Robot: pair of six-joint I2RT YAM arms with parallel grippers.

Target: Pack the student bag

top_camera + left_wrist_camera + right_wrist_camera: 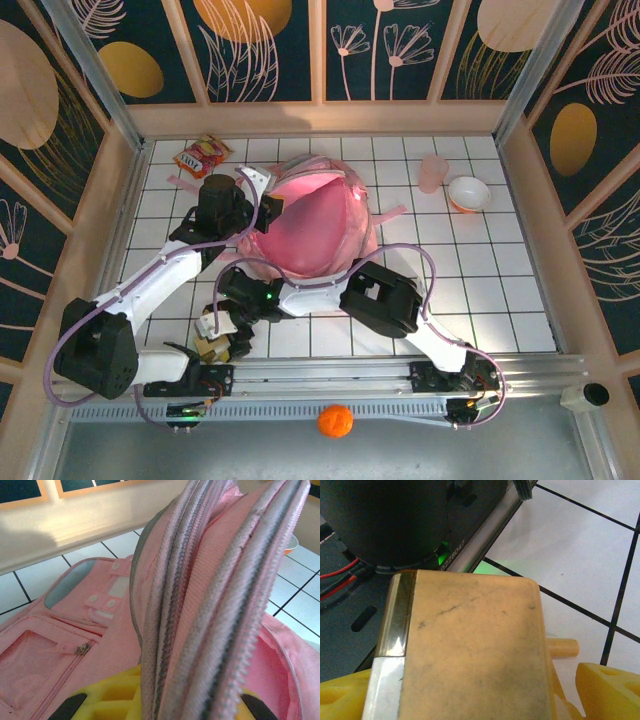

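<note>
The student bag (310, 230), a big pale-pink backpack, lies in the middle of the tiled table with its mouth held open. My left gripper (262, 200) is shut on its zippered rim. In the left wrist view the folded zip edges (210, 605) rise between the yellow fingers (105, 700). My right gripper (222, 335) is low at the near left, by the left arm's base. It stands open around a flat tan block (470, 650) with a brown and clear band on its left edge. A gap shows between the block and the right finger (607, 690).
A red snack packet (202, 155) lies at the far left. A pink cup (432, 172) and a white bowl (468, 193) stand at the far right. An orange ball (335, 421) sits in front of the rail. Wooden walls close in the table.
</note>
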